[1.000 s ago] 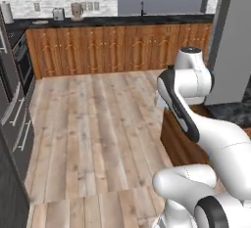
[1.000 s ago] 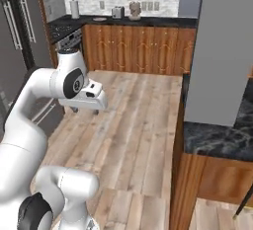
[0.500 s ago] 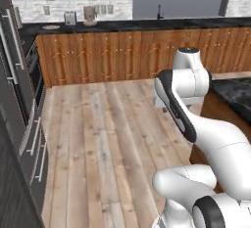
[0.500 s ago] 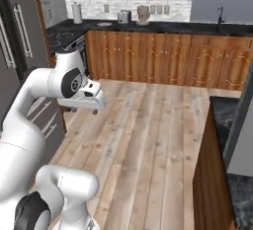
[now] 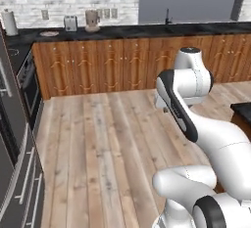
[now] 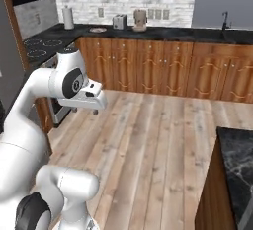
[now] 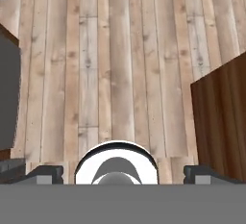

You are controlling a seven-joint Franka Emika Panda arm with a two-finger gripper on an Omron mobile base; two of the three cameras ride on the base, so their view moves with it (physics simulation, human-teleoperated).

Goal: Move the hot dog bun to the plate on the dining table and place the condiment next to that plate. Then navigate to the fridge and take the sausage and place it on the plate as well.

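My gripper (image 7: pixel 123 172) hangs open over bare wooden floor, its fingertips (image 7: pixel 48 172) far apart with nothing between them. In the right base view the hand (image 6: pixel 93 98) sits at chest height, folded in close to the arm. A corner of the black marble dining table (image 6: pixel 238 167) shows at the lower right, and its edge (image 5: pixel 242 108) is at the right in the left base view. Grey steel fronts with long handles, probably the fridge (image 5: pixel 14 183), stand at the lower left. The hot dog bun and sausage are out of view.
A run of wooden cabinets under a black counter (image 5: pixel 122 29) crosses the back, carrying a toaster (image 5: pixel 71 23) and a paper towel roll (image 6: pixel 68 17). An oven (image 5: pixel 29 87) and a cooktop (image 6: pixel 42 41) are at the left. The table's wooden base (image 7: pixel 221 117) is to my hand's right.
The base has driven and turned, so the whole scene has shifted in both base views and the table has slid to the edge. The arm holds its pose and the gripper stays open.
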